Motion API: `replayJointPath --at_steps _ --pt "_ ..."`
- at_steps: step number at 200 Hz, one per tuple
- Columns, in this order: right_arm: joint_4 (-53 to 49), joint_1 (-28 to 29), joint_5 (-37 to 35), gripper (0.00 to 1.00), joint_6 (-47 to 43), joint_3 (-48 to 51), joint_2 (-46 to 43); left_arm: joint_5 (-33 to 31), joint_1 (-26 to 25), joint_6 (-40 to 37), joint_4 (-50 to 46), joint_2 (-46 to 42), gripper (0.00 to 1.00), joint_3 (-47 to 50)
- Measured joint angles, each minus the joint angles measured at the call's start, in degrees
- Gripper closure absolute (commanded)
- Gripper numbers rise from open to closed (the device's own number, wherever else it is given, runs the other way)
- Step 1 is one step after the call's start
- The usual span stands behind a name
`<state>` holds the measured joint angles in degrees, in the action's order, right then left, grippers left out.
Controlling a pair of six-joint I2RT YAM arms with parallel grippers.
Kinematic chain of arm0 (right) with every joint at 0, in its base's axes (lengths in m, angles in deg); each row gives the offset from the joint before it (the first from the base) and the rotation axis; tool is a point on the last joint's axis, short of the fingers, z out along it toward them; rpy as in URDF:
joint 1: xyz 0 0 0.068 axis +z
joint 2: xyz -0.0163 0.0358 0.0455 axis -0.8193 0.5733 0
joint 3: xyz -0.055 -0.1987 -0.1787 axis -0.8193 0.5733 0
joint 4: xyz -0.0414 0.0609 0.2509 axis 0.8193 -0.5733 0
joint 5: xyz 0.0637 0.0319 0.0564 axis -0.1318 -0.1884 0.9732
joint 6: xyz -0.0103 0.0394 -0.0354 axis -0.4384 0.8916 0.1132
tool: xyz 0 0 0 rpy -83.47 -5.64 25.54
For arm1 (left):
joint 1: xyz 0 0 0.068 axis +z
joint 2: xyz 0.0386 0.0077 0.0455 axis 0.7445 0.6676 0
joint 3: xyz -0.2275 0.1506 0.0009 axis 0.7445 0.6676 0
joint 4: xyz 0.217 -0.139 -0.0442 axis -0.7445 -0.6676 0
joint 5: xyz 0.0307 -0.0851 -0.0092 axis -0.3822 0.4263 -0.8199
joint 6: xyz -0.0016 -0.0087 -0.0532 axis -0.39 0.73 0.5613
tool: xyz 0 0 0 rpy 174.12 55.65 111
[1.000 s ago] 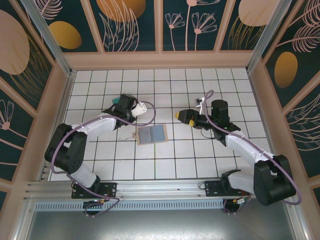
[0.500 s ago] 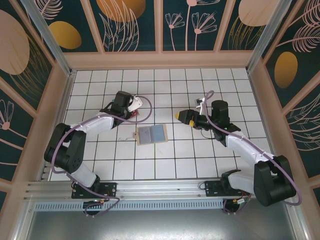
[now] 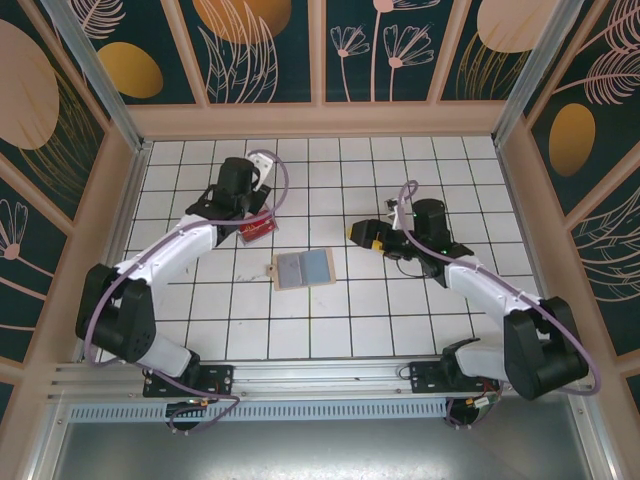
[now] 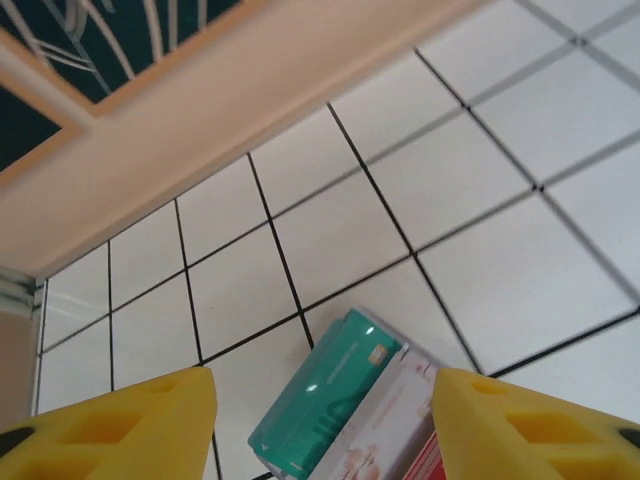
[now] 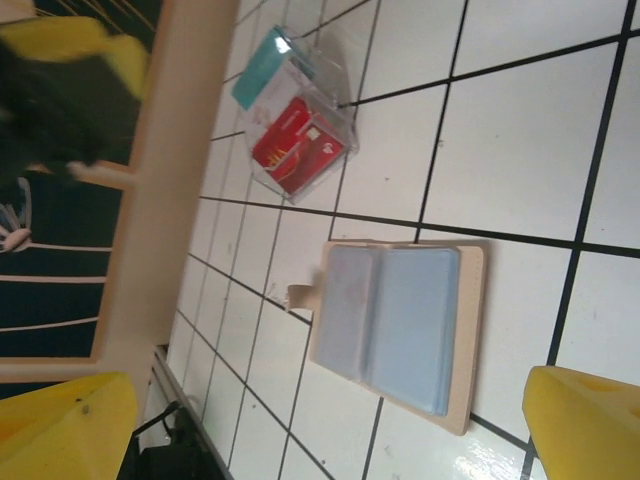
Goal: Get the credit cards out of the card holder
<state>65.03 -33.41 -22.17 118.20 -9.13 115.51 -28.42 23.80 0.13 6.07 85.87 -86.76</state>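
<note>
Right wrist footage gives the clearest look at the credit cards: the teal-green card point(image 5: 262, 62) and the red card point(image 5: 298, 147) sit in tiers in a clear plastic stand on the white tiled table point(image 3: 400, 330), both outside the card holder point(image 5: 395, 325). A pale, glossy sheet surrounds the red card; that is the plastic of the stand. The holder lies flat and open near the cards but apart from them, its two blue-grey panels facing up inside the tan border, and no card edge shows in either panel. Judging from that, the removal itself looks finished, with at most a check of the pockets left, since the panels are too smooth and small to rule out something tucked inside. From the top external camera the cards sit on the far left side of the holder, toward the wooden wall point(image 4: 250, 130). The left gripper point(image 4: 320, 390) hangs directly above the stand with its yellow fingers part open and nothing between them, so it grips neither card. The right gripper point(image 3: 360, 232) hovers on the holder's right, apart from it, jaws fully spread and empty, looking down over the holder and cards.
</note>
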Motion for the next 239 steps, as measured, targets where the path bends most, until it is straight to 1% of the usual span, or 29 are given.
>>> replayJointPath --at_steps 19,32,41,54,69,74,95,103,133,160,202,239 --pt "-0.90 1.97 -2.16 0.01 -0.90 -1.81 3.08 0.17 0.00 8.63 -3.32 -2.12 0.41 -1.95" --pt "-1.07 3.39 -2.99 0.12 -1.27 -2.86 5.22 1.49 0.00 14.36 -5.40 -3.19 0.43 -2.38" --pt "-1.53 4.39 -3.67 0.24 -1.66 -3.76 6.82 2.80 0.00 18.10 -7.08 -3.91 0.43 -2.25" --pt "-2.19 6.01 -4.39 0.56 -2.51 -5.27 9.40 5.20 0.00 23.61 -7.98 -5.31 0.44 -0.90" --pt "-2.60 7.56 -5.44 0.81 -3.06 -6.75 12.41 7.93 0.00 29.40 -8.35 -7.72 0.44 2.29" --pt "-2.75 8.02 -5.84 0.87 -3.30 -7.15 13.42 8.66 0.00 31.26 -8.31 -8.55 0.44 3.48" --pt "-4.02 9.27 -8.24 0.93 -3.89 -7.96 16.79 12.41 0.00 39.41 -7.63 -12.61 0.43 10.03" --pt "-4.55 9.62 -9.14 1.00 -4.31 -8.11 17.81 13.81 0.00 42.49 -7.17 -13.70 0.43 12.35" --pt "-6.16 10.91 -11.39 1.00 -5.35 -8.59 21.97 19.67 -0.13 53.59 -3.21 -15.61 0.43 21.07" --pt "-7.54 11.89 -12.02 1.00 -5.57 -9.11 23.96 22.69 -1.84 60.08 0.04 -15.69 0.43 26.84" --pt "-8.28 13.29 -13.03 1.00 -5.86 -12.15 26.12 24.79 -5.75 64.46 3.76 -14.45 0.42 28.52" --pt "-8.79 13.38 -14.53 1.00 -6.49 -12.57 28.17 25.88 -7.26 65.88 5.42 -11.89 0.42 28.63"
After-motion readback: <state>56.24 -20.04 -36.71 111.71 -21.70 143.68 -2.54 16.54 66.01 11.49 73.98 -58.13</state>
